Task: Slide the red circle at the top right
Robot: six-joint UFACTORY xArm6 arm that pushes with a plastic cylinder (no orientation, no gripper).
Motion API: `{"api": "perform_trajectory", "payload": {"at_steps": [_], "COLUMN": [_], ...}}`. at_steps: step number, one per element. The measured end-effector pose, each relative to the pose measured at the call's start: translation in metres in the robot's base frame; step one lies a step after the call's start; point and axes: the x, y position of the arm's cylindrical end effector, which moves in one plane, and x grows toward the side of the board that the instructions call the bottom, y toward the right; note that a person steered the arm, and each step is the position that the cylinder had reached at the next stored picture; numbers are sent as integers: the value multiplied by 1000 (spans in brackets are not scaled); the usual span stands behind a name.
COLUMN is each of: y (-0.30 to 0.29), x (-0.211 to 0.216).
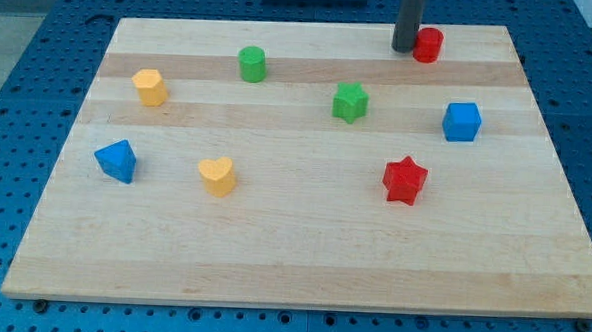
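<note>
The red circle point(428, 44) is a short red cylinder near the view's top right of the wooden board point(302, 266). My tip point(404, 49) is the lower end of a dark rod that comes down from the view's top edge. It stands just left of the red circle, touching it or nearly so.
A green cylinder point(251, 63) and a green star point(350, 101) lie at the upper middle. A blue cube point(461, 121) and a red star point(404, 180) lie at the right. A yellow block point(150, 87), a blue triangle point(116, 161) and a yellow heart point(217, 175) lie at the left.
</note>
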Motion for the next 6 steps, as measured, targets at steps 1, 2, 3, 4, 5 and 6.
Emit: {"api": "perform_trajectory", "payload": {"at_steps": [1,2,3,4,5,6], "y": [-7,-2,25,35,26,-30], "x": [25,31,18,-12,-2,3]}}
